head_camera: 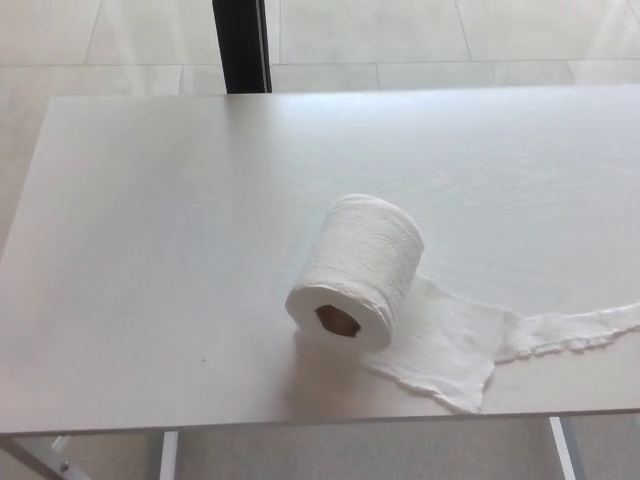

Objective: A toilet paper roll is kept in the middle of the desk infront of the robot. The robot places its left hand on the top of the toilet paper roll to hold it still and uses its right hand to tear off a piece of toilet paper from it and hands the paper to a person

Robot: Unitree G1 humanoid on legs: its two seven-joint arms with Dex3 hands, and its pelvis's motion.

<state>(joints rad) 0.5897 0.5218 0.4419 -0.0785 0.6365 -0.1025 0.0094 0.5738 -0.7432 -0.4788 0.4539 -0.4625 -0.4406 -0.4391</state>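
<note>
The toilet paper roll [358, 270] lies on its side near the desk's [150, 250] front edge, its core pointing toward the robot. A loose paper tail [470, 340] trails right of the roll. Neither hand shows, so their state is unknown.

Toilet paper roll [358, 268] lies on its side on the tabletop [150, 250], near the front edge, slightly right of centre. Core opening faces front-left. Loose paper tail [450, 345] runs from under the roll to the right, flat on the tabletop, reaching the right picture edge. Dark post [241, 45] stands behind the tabletop's far edge.
</note>
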